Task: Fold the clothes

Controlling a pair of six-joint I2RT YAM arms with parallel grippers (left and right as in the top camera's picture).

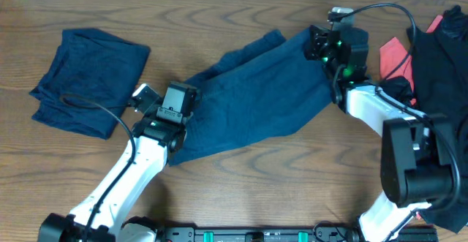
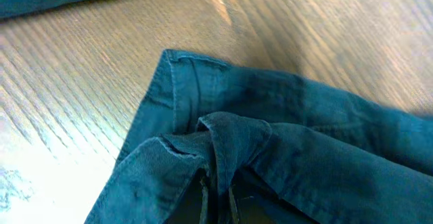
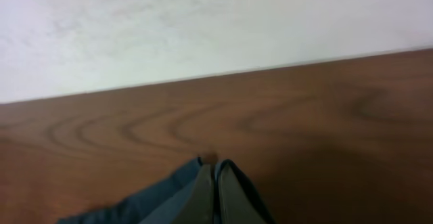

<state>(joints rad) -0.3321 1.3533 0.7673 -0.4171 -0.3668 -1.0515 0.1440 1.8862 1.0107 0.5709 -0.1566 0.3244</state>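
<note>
Table (image 1: 278, 191): wood, bare grain around the work.

Navy garment (image 1: 256, 99): lies in a slanted band across the middle of the table, one end at each gripper; not yet folded. Risk, my judgement: if the arms travel unevenly the band twists and the fold lands skewed.

Black and coral pile (image 1: 439, 44): heaped at the right edge, just beside the right arm; a wide swing could snag it or drag it in.

Folded navy garment (image 1: 88, 81): at far left, apart from the work; low risk.

Left gripper (image 2: 218, 204): closed on a gathered pleat of hem; a bunched grip may shed a layer when lifted.

Right gripper (image 3: 215, 190): fingers pressed together, a thin edge of cloth between the tips; shallow bite, so tension could pull it free.
</note>
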